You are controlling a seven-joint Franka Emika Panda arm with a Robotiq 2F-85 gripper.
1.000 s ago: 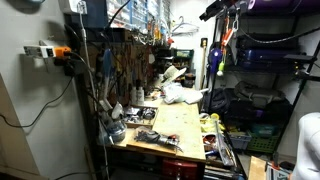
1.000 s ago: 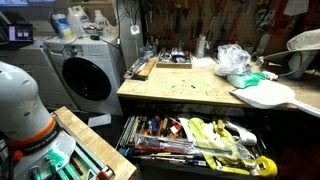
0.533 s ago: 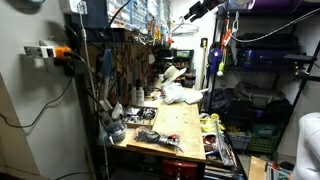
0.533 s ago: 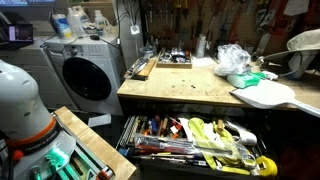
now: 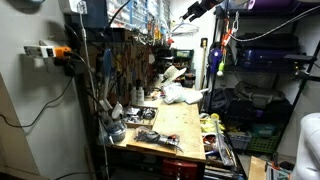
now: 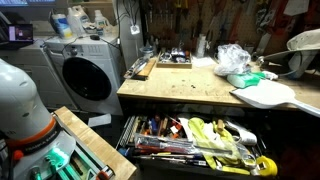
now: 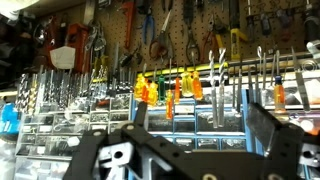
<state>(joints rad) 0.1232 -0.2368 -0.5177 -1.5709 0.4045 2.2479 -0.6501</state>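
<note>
My gripper (image 7: 200, 125) is open and holds nothing; its two dark fingers (image 7: 263, 125) stand wide apart at the bottom of the wrist view. It faces a pegboard (image 7: 200, 25) hung with pliers and cutters, a row of orange and yellow screwdrivers (image 7: 160, 88), and blue small-parts drawers (image 7: 190, 125). In an exterior view the gripper (image 5: 192, 12) hangs high up near the ceiling, far above the wooden workbench (image 5: 180, 125). It touches nothing.
On the workbench (image 6: 185, 90) lie a crumpled plastic bag (image 6: 232, 60), a white board (image 6: 268, 95) and a small tray (image 6: 173, 60). An open drawer (image 6: 190, 140) below is full of hand tools. A washing machine (image 6: 88, 75) stands beside it.
In the exterior view the arm at the top swung left toward the pegboard between one second ago and half a second ago. Since then it has drifted slightly further left, jaws still open.
</note>
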